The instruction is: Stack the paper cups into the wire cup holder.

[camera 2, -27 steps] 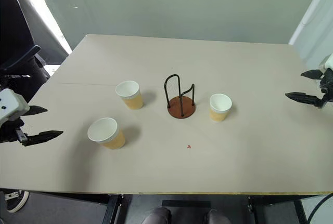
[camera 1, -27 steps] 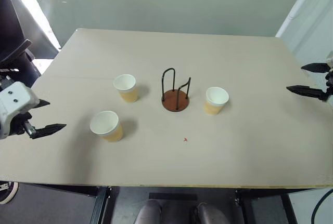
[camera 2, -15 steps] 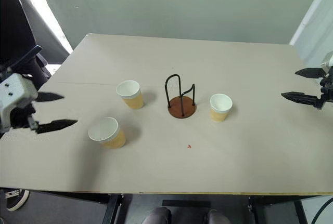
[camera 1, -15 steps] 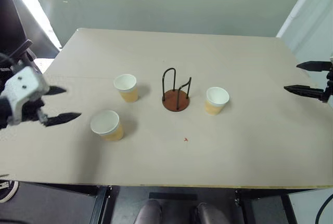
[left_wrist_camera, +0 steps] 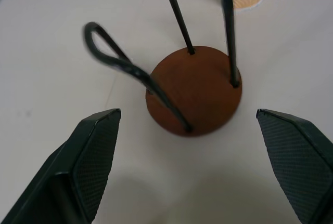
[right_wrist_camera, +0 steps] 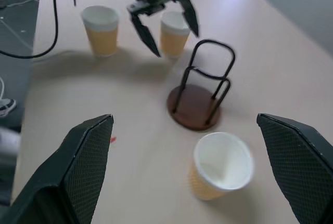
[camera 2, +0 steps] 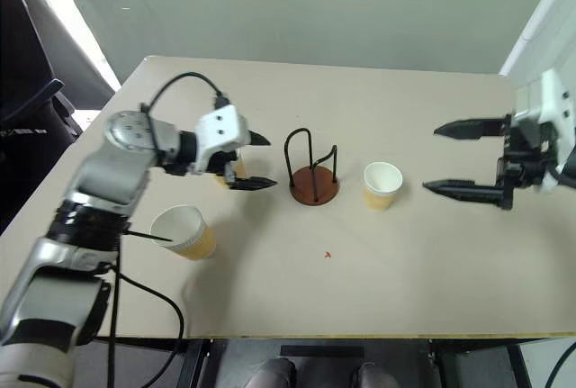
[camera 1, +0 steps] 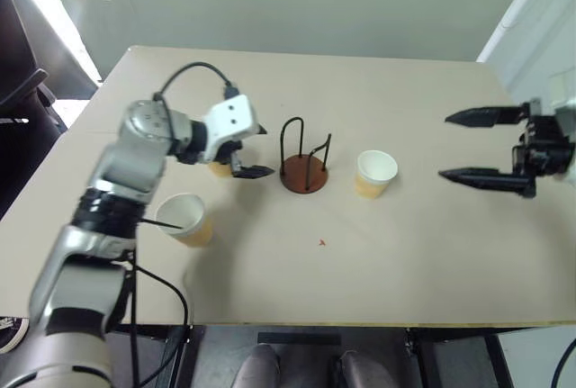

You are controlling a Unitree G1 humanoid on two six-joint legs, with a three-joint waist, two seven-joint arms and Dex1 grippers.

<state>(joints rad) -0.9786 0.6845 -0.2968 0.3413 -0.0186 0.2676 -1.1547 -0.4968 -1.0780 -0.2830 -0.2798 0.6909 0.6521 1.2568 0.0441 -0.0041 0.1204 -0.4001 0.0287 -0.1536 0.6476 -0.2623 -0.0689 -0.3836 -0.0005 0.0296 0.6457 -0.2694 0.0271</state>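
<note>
Facing wire cup holder (left_wrist_camera: 195, 91), left gripper (camera 1: 255, 149) open.

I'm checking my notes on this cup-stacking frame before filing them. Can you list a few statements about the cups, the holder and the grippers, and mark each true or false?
1. The wire cup holder has no cup in it. True.
2. All three paper cups lie on their sides. False: the three stand upright, mouths up, like the right cup.
3. The left gripper is open, near the middle cup. True.
4. The right gripper is shut on a cup. False: it is open and holds nothing.
5. The near-left cup stands on the table, apart from the holder. True.
</note>
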